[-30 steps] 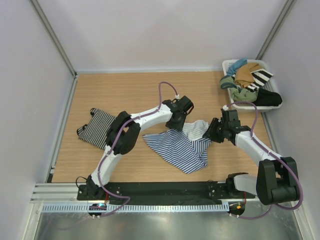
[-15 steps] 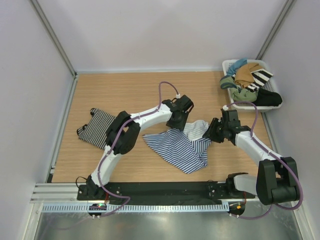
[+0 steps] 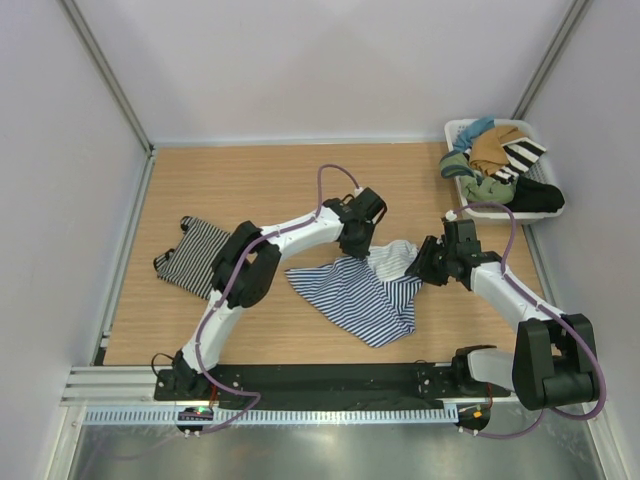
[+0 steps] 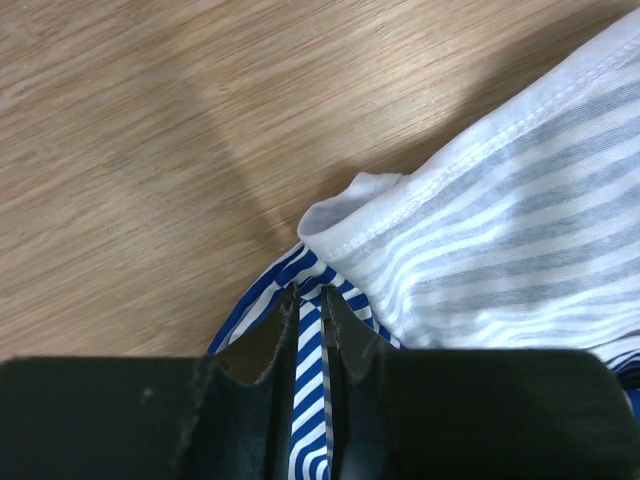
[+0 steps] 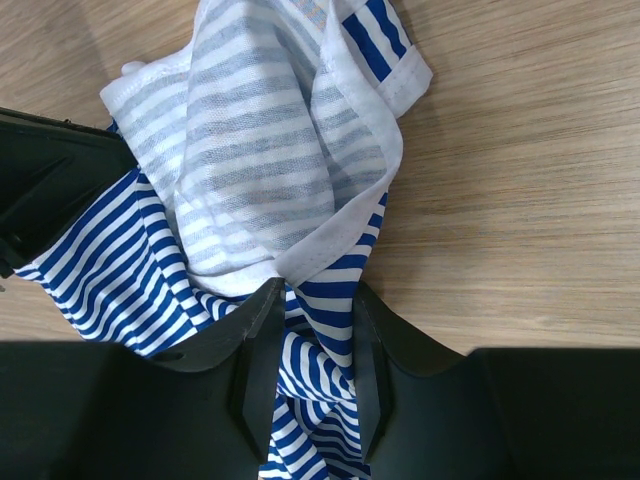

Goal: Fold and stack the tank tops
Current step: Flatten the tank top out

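Note:
The blue-and-white tank top [image 3: 360, 295] lies crumpled at the table's middle, its upper part turned inside out and pale [image 5: 260, 150]. My left gripper [image 3: 352, 248] stands at its far left edge, and in the left wrist view [image 4: 310, 300] its jaws are shut on a thin fold of the blue stripes beside the white trim [image 4: 400, 210]. My right gripper [image 3: 418, 265] is at the top's right side, part open around a bunched twist of the same cloth [image 5: 318, 300]. The fine black-and-white tank top [image 3: 192, 257] lies flat at the left, apart from both grippers.
A white basket [image 3: 455, 130] at the back right corner holds tan, green, teal and black clothes and a bold black-and-white striped cloth [image 3: 524, 153]. Walls close the table in on the left, back and right. Bare wood [image 3: 250, 180] shows behind the arms.
The left arm has shifted very slightly toward the back. The blue-and-white top and the right arm have not visibly moved.

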### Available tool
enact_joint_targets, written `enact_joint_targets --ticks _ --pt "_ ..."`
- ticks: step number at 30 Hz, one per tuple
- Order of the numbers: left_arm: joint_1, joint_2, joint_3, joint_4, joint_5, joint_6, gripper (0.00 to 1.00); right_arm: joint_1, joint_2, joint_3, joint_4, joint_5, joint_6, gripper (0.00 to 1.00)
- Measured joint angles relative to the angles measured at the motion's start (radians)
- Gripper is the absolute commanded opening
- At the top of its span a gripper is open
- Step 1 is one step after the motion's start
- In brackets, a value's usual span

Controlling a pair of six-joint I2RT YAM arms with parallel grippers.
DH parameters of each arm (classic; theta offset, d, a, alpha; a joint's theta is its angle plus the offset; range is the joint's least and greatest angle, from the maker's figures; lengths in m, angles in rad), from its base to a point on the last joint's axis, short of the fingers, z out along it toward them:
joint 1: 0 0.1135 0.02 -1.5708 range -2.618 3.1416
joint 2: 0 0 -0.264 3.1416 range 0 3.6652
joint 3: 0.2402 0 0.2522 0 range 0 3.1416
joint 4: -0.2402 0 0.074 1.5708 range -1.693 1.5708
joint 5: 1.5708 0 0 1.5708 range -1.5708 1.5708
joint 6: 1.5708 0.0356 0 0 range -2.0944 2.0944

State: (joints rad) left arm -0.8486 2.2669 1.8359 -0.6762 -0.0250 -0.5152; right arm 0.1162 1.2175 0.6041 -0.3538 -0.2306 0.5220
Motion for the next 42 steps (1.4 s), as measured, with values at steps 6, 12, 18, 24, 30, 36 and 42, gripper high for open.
enact_joint_targets --ticks 6,12,18,24,30,36,42 --pt "0.000 0.006 0.000 -0.002 -0.010 0.000 0.43 0.000 0.000 0.000 -0.004 0.000 0.000 0.38" --pt "-0.002 0.006 0.004 -0.003 -0.029 -0.006 0.30 0.000 0.000 0.000 -0.006 0.000 0.000 0.38" --pt "0.000 0.008 0.004 -0.005 -0.030 -0.006 0.20 0.000 0.000 0.000 -0.006 0.000 0.000 0.38" --pt "0.000 0.010 0.003 -0.006 -0.037 -0.003 0.00 0.000 -0.006 0.000 -0.007 0.000 0.000 0.37" --pt "-0.001 -0.005 -0.008 -0.020 -0.065 -0.001 0.00 0.000 -0.005 0.013 -0.011 -0.003 0.004 0.16" --pt "0.004 -0.150 -0.056 -0.092 -0.137 0.000 0.00 0.000 0.034 0.066 0.011 -0.047 0.020 0.01" --pt "0.023 -0.480 -0.164 -0.097 -0.206 -0.013 0.00 0.006 0.113 0.174 0.052 -0.080 0.058 0.01"
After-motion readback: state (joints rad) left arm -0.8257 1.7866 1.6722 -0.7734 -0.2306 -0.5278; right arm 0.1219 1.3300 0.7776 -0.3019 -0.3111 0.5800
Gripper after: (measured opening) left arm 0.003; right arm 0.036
